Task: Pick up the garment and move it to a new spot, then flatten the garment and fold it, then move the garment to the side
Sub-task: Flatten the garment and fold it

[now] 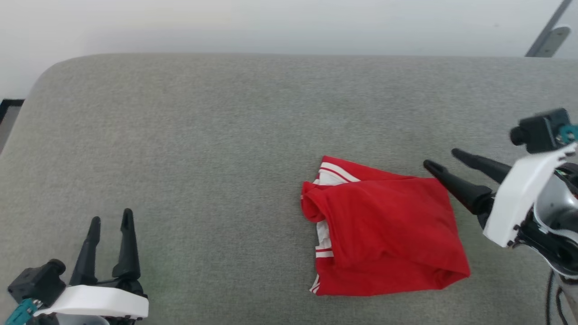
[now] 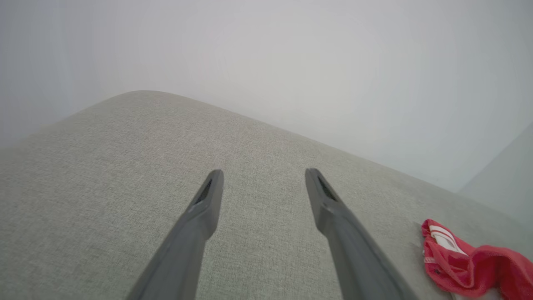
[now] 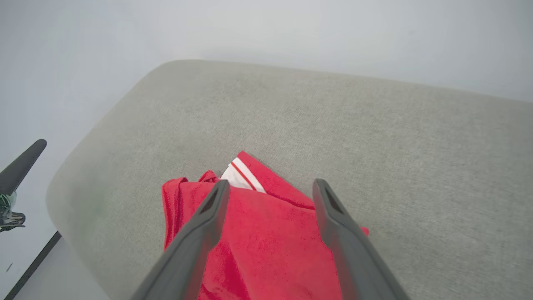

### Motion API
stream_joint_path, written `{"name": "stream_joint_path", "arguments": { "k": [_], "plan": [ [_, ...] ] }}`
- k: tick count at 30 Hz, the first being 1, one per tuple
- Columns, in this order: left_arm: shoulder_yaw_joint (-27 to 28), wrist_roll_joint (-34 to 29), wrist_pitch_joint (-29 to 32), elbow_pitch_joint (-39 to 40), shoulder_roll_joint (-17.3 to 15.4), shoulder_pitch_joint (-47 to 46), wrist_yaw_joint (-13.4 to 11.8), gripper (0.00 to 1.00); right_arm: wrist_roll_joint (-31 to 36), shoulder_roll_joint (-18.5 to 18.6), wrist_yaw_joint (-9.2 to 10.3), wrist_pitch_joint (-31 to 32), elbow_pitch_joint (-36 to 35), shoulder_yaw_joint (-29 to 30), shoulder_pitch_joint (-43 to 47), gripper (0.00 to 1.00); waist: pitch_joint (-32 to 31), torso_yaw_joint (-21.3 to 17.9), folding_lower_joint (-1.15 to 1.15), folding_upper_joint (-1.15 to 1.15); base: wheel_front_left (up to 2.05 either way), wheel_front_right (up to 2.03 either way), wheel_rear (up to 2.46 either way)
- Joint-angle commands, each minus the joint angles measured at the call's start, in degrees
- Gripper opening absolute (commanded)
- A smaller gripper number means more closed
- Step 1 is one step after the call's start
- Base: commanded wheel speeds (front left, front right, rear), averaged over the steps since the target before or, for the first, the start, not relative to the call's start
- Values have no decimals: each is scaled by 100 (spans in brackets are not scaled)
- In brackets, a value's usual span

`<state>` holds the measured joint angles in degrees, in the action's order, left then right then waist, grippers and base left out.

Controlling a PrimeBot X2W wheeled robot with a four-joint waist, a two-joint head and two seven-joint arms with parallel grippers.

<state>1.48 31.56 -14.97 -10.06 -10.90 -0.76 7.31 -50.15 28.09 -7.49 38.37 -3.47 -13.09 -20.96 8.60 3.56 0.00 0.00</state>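
Note:
The garment, a red T-shirt with white striped sleeve trim, lies folded into a rough square on the grey cushioned surface, right of centre. My right gripper hovers just past its upper right corner, open, fingers pointing left, nothing between them. In the right wrist view the garment lies under and between the spread fingers of the right gripper. My left gripper rests open at the lower left, far from the cloth. In the left wrist view the left gripper stands open over bare fabric, with the garment at the lower right.
The grey surface has a rounded far-left corner and ends at a pale wall. A grey metal bracket shows at the top right. Wide bare fabric lies left of and behind the garment.

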Motion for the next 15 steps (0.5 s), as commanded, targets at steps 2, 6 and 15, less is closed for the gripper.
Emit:
{"name": "stream_joint_path", "arguments": {
  "k": [2,6,15],
  "plan": [
    [110,-82,-27,56,-47,103,20,100,209,85,-1,-559,-107,57,239,100,-62,-166,0,0,0,0,0],
    [199,-205,-27,152,-61,187,20,100,473,86,-1,-1489,-78,219,542,100,-122,-317,0,0,0,0,0],
    [314,-418,-27,361,-68,397,20,100,1325,50,-1,-3401,389,440,1127,100,-294,-501,0,0,0,0,0]
  ]
}}
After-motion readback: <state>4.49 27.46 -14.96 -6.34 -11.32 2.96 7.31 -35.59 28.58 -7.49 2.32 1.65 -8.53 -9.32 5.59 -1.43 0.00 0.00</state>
